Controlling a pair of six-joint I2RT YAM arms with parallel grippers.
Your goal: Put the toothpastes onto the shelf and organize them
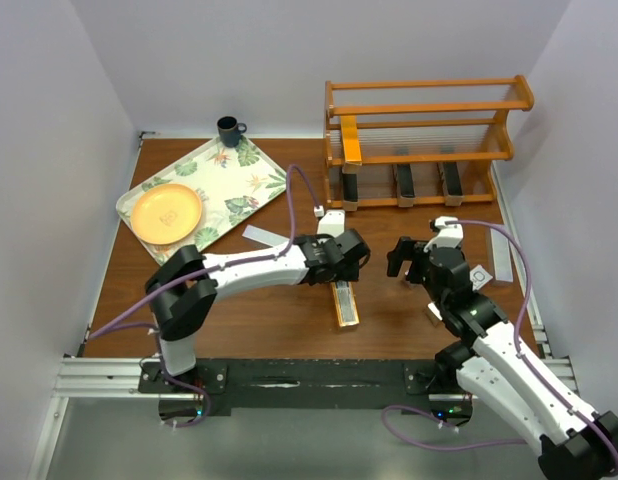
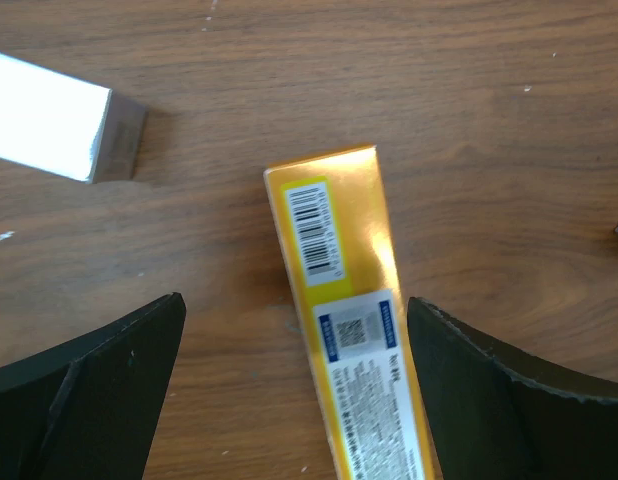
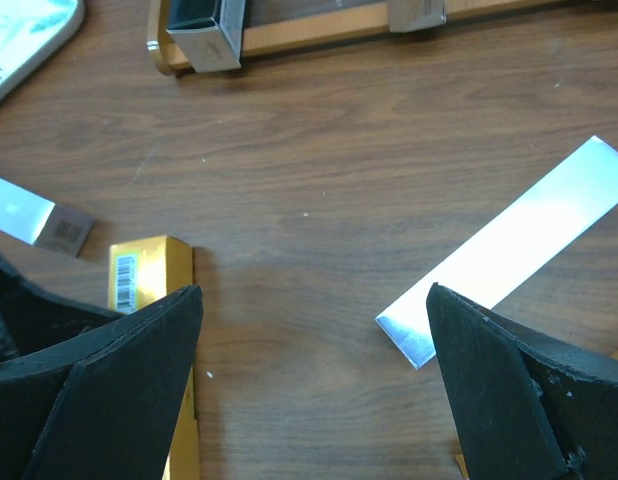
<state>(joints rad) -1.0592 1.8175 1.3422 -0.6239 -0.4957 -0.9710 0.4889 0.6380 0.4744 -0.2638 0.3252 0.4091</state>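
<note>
The overhead camera looks down from above the near edge over the whole brown wooden table. Both wrist cameras face down, close to its middle, sharing the orange-yellow cardboard box and the silver-grey cardboard box.

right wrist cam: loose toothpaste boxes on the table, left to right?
barcode-end silver-grey toothpaste box → orange-yellow toothpaste box → angled silver-grey toothpaste box
</note>
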